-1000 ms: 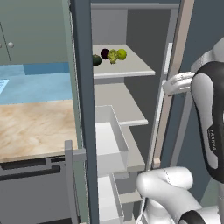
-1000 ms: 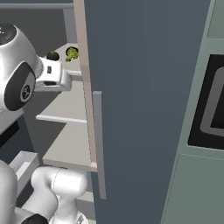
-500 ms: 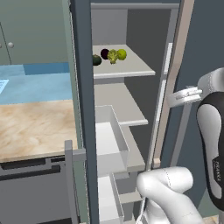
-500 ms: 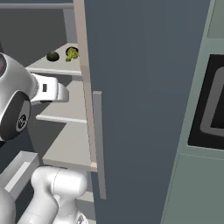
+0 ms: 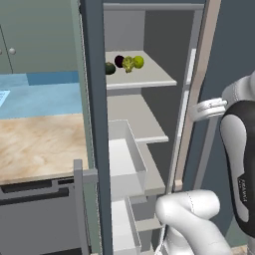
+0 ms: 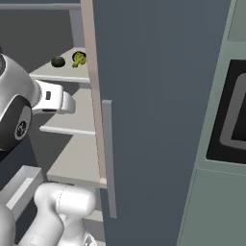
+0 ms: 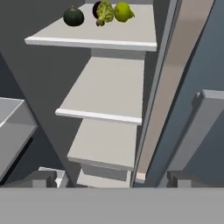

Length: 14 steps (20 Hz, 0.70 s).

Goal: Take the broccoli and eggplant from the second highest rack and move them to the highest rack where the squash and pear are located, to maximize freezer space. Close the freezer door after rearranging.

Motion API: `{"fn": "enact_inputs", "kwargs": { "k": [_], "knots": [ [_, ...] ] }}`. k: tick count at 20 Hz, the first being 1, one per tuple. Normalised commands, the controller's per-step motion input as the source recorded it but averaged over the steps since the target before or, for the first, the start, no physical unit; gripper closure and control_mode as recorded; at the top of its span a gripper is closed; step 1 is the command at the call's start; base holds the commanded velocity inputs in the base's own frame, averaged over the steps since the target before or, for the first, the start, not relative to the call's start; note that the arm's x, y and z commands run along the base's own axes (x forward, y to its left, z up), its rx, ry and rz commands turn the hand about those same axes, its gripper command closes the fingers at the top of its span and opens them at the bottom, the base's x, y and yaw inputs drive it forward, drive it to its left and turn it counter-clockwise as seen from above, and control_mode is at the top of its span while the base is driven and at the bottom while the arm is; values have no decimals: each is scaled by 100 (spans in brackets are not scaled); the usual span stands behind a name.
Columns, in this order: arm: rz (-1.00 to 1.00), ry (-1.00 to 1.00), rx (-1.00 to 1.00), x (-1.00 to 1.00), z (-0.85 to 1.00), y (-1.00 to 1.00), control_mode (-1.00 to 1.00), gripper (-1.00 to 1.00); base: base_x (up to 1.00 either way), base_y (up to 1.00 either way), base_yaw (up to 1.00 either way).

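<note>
On the highest rack (image 7: 100, 37) the dark green squash (image 7: 73, 16), purple eggplant (image 7: 96, 8), broccoli (image 7: 104, 12) and yellow-green pear (image 7: 124, 12) sit together in a row. The same group shows in the left base view: squash (image 5: 110, 68), eggplant (image 5: 119, 61), broccoli (image 5: 128, 63), pear (image 5: 138, 62). The second rack (image 7: 105, 92) carries nothing. My gripper (image 7: 111, 180) is open and holds nothing. It hangs in front of the shelves, below the top rack, beside the inner edge of the closed door (image 7: 175, 87) on the right. The white hand (image 5: 208, 107) is at second-rack height.
The freezer door (image 6: 158, 96) stands wide open to my left, its vertical handle (image 6: 108, 158) on the outer face. White bins (image 5: 124, 159) are mounted on the inside of the open door. A wooden counter (image 5: 40, 144) lies to the left and an oven (image 6: 235, 110) to the right.
My hand has sunk a little, from just under top-rack height to second-rack height, and my forearm has swung outward. The four items on the top rack have not moved.
</note>
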Motion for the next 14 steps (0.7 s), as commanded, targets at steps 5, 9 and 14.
{"fn": "enact_inputs", "kwargs": {
  "k": [5, 9, 14],
  "knots": [
    [0, 0, 0, 0, 0, 0, 100, -100, -82, 0, 0],
    [0, 0, 0, 0, 0, 0, 100, -100, -81, 0, 0],
    [0, 0, 0, 0, 0, 0, 100, -100, -73, 0, 0]
  ]
}}
